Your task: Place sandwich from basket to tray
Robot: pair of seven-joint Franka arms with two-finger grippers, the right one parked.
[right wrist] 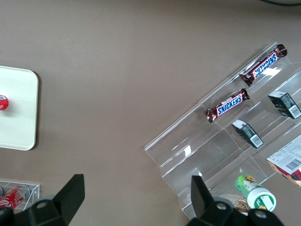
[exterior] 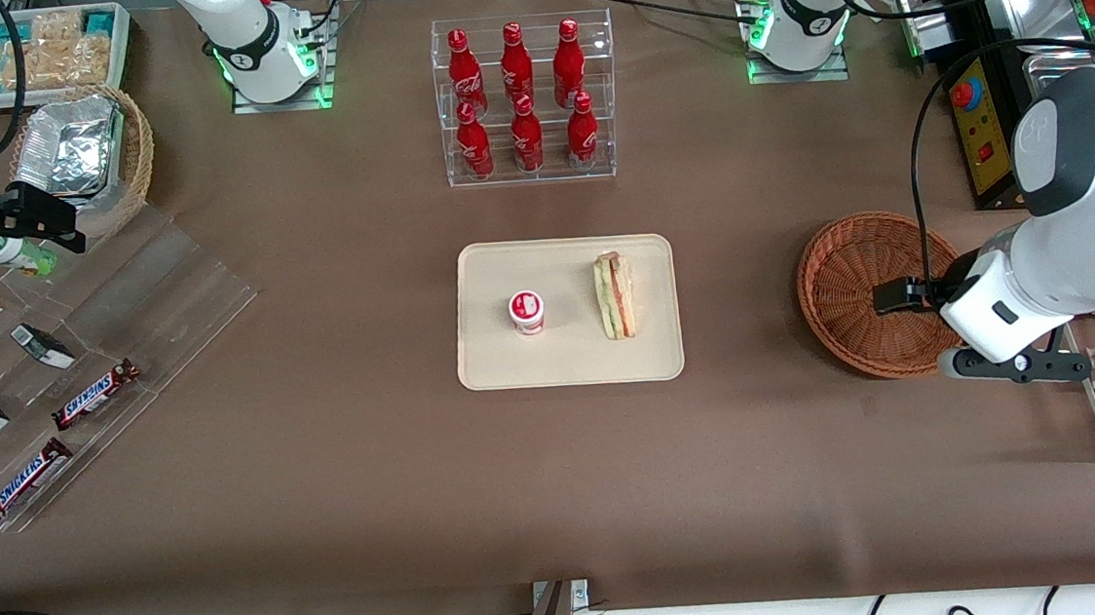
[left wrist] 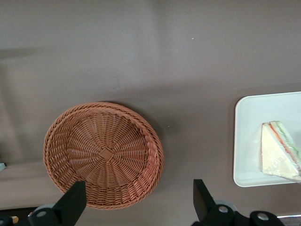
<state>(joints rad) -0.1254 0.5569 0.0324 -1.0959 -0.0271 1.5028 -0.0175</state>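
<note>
The word "SNICKERS" is printed in blue on white on two brown-wrapped bars (exterior: 96, 394) (exterior: 25, 482) lying on the clear acrylic shelves (exterior: 118, 312) toward the parked arm's end of the surface. The right wrist view reads the same word on both bars. Six red bottles (exterior: 519, 99) in the clear rack carry white script; it is too small to read. The left arm's hand (exterior: 884, 298) hangs over the basket (exterior: 838, 270) and carries no legible marking.
</note>
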